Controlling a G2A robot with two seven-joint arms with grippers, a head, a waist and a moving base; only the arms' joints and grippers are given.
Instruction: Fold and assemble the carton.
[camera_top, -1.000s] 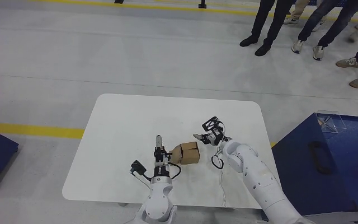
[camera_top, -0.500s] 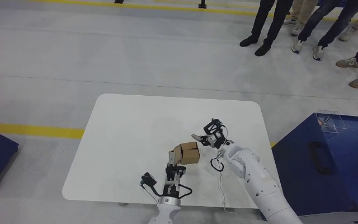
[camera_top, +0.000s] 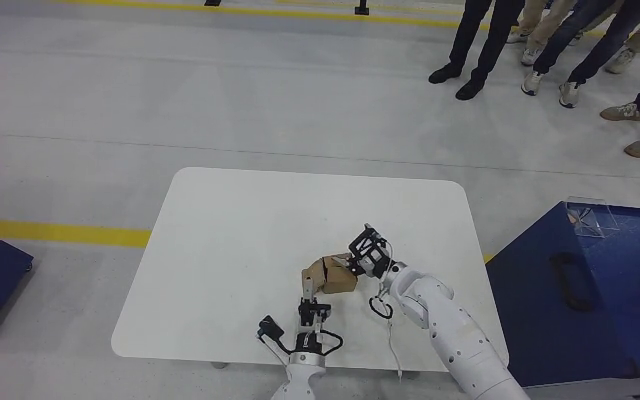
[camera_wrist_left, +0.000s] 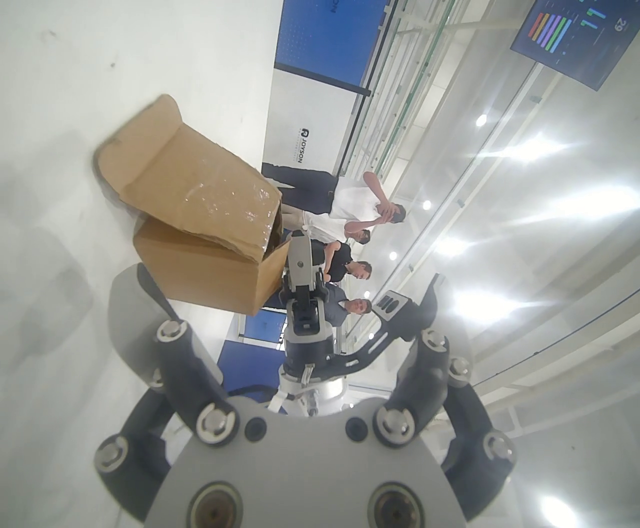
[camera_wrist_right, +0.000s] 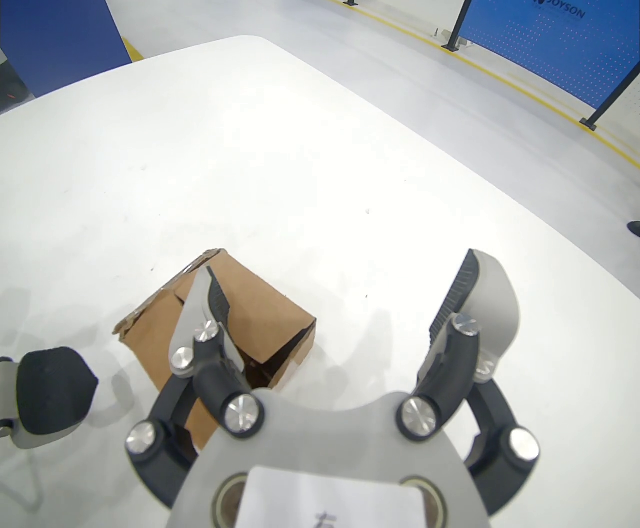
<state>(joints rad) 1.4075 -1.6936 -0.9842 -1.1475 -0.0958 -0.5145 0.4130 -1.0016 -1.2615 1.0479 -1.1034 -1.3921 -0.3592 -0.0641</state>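
A small brown carton (camera_top: 334, 273) lies on the white table (camera_top: 240, 220), near its front middle, with one end flap (camera_top: 309, 272) folded outward. My right gripper (camera_top: 359, 251) stands open at the carton's right end. In the right wrist view one of its fingers (camera_wrist_right: 207, 300) lies over the carton (camera_wrist_right: 270, 310) and the other finger hangs beside it over bare table. My left gripper (camera_top: 307, 297) is open just in front of the carton, by the table's front edge. The left wrist view has the carton (camera_wrist_left: 200, 225) a short way beyond the left gripper (camera_wrist_left: 282, 300), apart from its fingers.
A dark blue platform (camera_top: 575, 290) stands to the right of the table. Several people stand on the floor well beyond the far edge. A thin cable (camera_top: 384, 305) hangs under my right arm near the front edge.
My left arm has drawn back toward the table's front edge. My right gripper has moved left, to the carton's right end. The carton's left flap is still folded outward.
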